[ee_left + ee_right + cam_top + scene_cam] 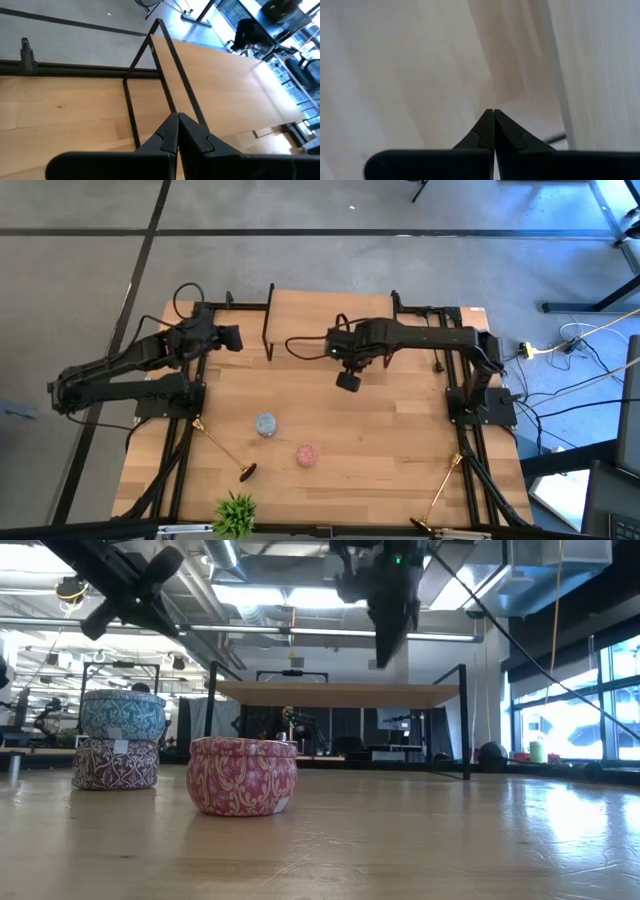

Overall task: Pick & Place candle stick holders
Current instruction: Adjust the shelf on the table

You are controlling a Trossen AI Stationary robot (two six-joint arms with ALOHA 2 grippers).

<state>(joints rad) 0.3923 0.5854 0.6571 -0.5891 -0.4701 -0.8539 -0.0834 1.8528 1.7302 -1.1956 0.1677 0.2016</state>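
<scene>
The high view shows both arms held above the far half of the table (pixel 330 415): the left gripper (pixel 228 338) near the far-left corner beside a black wire rack (pixel 269 320), the right gripper (pixel 348 381) over the middle. The candle stick holders lie flat along the near edge, well apart from both grippers: a gold one with a black base (pixel 222 448) near-left, another gold one (pixel 440 492) near-right. A third is not visible. Between them sit a blue tin (pixel 265 424) and a pink tin (pixel 307 455), with a small green plant (pixel 235 513) at the near edge.

In the low view, the pink tin (pixel 241 774) stands closest, and the blue tin (pixel 122 714) appears to rest on a third, patterned tin (pixel 115 762); no holder shows here.

In the left wrist view, the fingers (pixel 167 135) are pressed together, empty, aimed at the rack (pixel 160 65).

In the right wrist view, the fingers (pixel 487 131) are likewise pressed together over bare wood.
</scene>
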